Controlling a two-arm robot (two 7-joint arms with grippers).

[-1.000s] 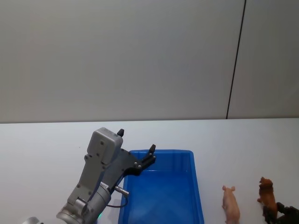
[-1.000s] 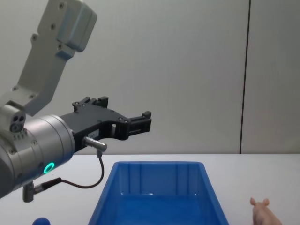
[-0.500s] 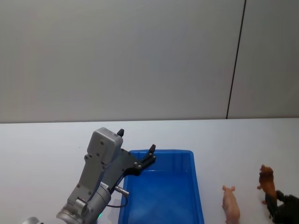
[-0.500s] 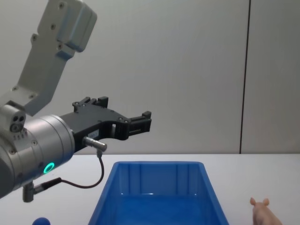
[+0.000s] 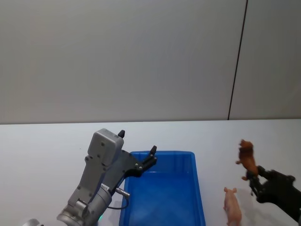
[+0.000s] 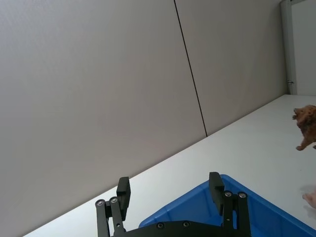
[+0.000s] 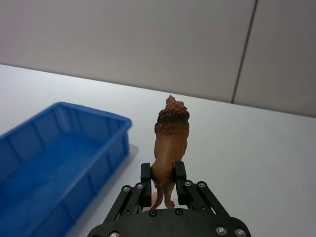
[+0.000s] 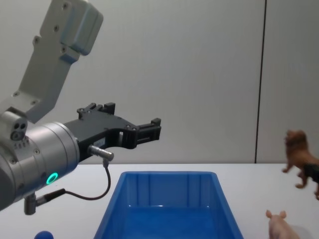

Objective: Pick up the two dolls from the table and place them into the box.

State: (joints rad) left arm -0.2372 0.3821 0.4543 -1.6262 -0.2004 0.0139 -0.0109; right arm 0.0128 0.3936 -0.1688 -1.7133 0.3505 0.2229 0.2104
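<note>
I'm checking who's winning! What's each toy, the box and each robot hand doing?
lion: in the air, upright
pig: standing on the table, beside the box
box: no doll inside
right gripper: shut on the lion
left gripper: open, above the box
blue ball: on the table

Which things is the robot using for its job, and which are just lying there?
Part of the job:
blue box on the table
lion, held in the air by the right gripper
pig, on the table beside the blue box

Just lying about:
small blue ball, on the table's left side
left gripper, open and idle near the blue box
</note>
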